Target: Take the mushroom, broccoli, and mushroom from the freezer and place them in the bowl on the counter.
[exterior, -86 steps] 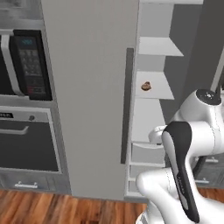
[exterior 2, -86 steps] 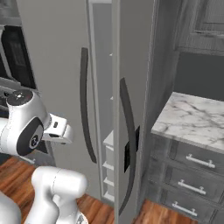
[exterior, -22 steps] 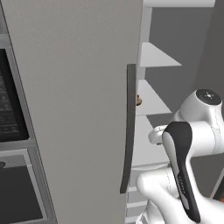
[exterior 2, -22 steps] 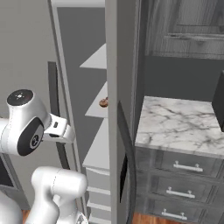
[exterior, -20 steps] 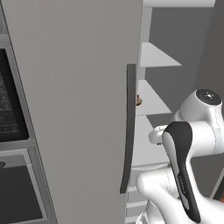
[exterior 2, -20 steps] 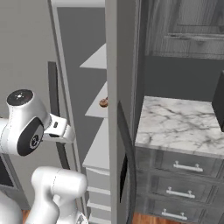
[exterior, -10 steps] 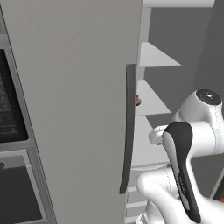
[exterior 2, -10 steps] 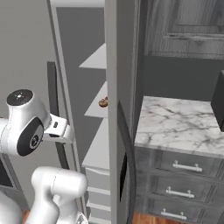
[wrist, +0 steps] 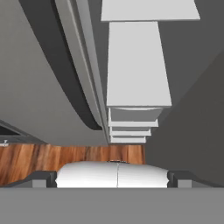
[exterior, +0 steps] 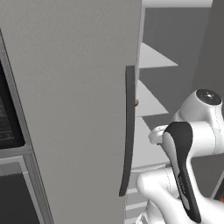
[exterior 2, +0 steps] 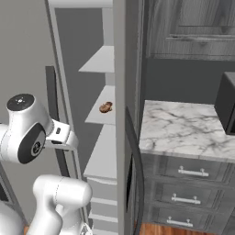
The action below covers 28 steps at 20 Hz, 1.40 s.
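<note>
Base has rolled closer to freezer [exterior 2: 120,92] since earlier; arm same pose. Gripper [wrist: 112,186] released, jaws wide, aimed down by freezer's lower drawers. Mushroom [exterior 2: 105,108] on mid shelf [exterior 2: 104,114] inside freezer, left of tabletop [exterior 2: 183,131]. Prob. light, soft, bruisable: pinch cap sides gently.

The freezer [exterior 2: 120,92] stands open — light grey, white shelves inside, a long dark bar handle on its door. One small brown mushroom [exterior 2: 105,108] lies on a middle shelf. Beside the freezer, the marble table [exterior 2: 183,131] — white, grey-veined.
</note>
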### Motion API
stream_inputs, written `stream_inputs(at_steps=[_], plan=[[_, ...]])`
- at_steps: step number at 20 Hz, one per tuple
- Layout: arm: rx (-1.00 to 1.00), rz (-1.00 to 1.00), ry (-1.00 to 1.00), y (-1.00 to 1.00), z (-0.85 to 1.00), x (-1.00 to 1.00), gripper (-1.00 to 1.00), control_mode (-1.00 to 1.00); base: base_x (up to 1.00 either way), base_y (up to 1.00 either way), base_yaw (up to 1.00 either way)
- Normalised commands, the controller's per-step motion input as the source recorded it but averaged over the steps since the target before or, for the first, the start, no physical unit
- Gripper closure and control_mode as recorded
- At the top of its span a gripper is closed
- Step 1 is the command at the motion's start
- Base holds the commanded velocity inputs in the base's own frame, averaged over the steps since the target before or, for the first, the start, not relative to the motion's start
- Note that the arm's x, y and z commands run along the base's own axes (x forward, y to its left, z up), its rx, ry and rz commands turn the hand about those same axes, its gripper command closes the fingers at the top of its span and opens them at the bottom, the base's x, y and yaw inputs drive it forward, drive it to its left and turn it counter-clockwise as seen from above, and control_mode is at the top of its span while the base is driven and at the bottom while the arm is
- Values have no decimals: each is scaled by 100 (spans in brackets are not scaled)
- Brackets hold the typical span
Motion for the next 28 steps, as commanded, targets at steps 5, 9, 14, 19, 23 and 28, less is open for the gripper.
stream_inputs(at_steps=[5, 9, 14, 19, 23, 28], plan=[[2, 0, -2, -15, 0, 21, -100, -100, 25, -16, -4], [8, 7, -13, -48, -15, 68, -100, -100, 0, 0, 0], [4, 15, -10, -16, -20, 84, -100, -100, 0, 0, 0], [0, 8, -16, 0, -21, 56, -100, -100, 0, 0, 0], [0, 0, -14, -1, -9, 49, -100, -100, 0, 0, 0], [0, 0, -1, -1, 1, 53, -100, -100, 0, 0, 0]])
